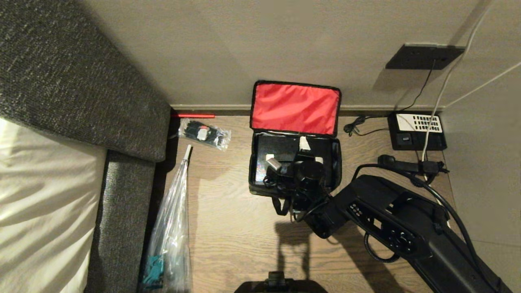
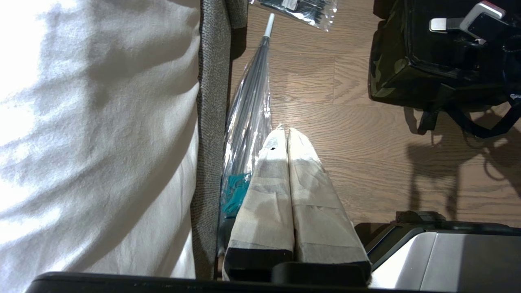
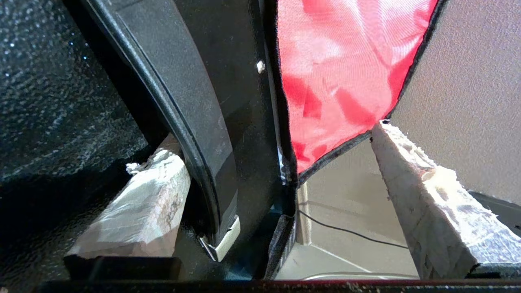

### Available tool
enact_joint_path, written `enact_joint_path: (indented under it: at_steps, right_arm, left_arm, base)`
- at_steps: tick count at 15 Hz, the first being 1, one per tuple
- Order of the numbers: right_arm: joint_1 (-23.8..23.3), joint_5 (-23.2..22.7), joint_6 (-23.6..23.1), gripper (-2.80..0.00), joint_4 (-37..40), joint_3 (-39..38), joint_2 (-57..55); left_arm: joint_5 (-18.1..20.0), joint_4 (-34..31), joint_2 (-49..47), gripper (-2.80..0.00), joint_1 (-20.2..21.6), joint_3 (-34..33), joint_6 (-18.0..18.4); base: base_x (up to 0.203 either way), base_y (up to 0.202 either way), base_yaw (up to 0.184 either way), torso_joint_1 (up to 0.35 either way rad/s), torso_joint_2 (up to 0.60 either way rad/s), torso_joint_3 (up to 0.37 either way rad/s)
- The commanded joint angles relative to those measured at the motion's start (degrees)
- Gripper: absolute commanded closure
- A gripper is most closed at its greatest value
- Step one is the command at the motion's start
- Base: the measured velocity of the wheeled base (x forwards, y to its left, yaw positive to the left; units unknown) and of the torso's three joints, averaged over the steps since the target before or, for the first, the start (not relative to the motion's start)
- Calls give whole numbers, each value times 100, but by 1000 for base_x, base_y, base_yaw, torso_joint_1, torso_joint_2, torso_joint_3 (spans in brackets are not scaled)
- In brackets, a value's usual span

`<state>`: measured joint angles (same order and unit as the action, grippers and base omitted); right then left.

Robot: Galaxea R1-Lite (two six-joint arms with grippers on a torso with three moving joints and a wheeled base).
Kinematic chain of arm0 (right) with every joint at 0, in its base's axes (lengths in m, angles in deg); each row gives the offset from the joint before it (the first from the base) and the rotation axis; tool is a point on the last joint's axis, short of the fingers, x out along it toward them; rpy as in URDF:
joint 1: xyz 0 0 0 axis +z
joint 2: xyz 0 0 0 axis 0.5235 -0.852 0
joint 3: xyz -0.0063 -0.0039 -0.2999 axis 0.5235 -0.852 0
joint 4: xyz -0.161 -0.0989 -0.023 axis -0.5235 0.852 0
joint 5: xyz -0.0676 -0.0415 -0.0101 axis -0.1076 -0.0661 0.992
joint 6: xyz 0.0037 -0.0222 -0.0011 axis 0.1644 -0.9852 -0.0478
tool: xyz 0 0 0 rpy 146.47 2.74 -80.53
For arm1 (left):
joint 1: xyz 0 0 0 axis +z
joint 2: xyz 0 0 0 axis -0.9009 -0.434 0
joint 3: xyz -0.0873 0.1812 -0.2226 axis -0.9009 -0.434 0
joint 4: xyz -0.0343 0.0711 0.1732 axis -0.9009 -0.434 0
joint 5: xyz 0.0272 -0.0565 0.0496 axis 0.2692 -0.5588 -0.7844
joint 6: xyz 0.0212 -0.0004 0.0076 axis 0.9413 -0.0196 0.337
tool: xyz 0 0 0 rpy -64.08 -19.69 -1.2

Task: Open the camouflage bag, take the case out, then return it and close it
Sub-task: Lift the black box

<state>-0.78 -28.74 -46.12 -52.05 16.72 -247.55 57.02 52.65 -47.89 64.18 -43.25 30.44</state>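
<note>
The right gripper [image 1: 285, 173] reaches into the camouflage bag [image 1: 294, 162] on the wood floor [image 1: 232, 228], fingers [image 3: 138, 203] spread wide astride the case [image 1: 281, 152] handle, gripping nothing. The red-lined flap [image 1: 295, 108] leans on the wall [image 1: 244, 49], keeping access clear.

Right arm [image 1: 390, 219] reaching forward, right gripper [image 3: 276, 179] jaws spread wide; left gripper [image 2: 287, 138] jaws together, parked.

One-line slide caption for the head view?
Right gripper open above the black case inside the opened camouflage bag, red-lined lid against the wall.
</note>
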Motion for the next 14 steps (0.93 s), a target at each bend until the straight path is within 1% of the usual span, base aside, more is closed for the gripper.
enact_joint_path:
  at_steps: [1, 8, 9, 14]
  right_arm:
    - [0, 37, -54, -280, -14, 10, -109]
    - [6, 55, -38, -280, 25, 15, -153]
    - [2, 64, -39, 0, 46, 13, -144]
    - [15, 55, 26, 0, -22, -75, -142]
  left_arm:
    - [-1, -1, 0, 0, 1, 0, -2]
    - [-1, -1, 0, 0, 1, 0, -2]
    - [-1, -1, 0, 0, 1, 0, -2]
    - [-1, -1, 0, 0, 1, 0, -2]
  base:
    - [0, 0, 0, 0, 0, 0]
    - [0, 0, 0, 0, 0, 0]
    - [0, 0, 0, 0, 0, 0]
    - [0, 0, 0, 0, 0, 0]
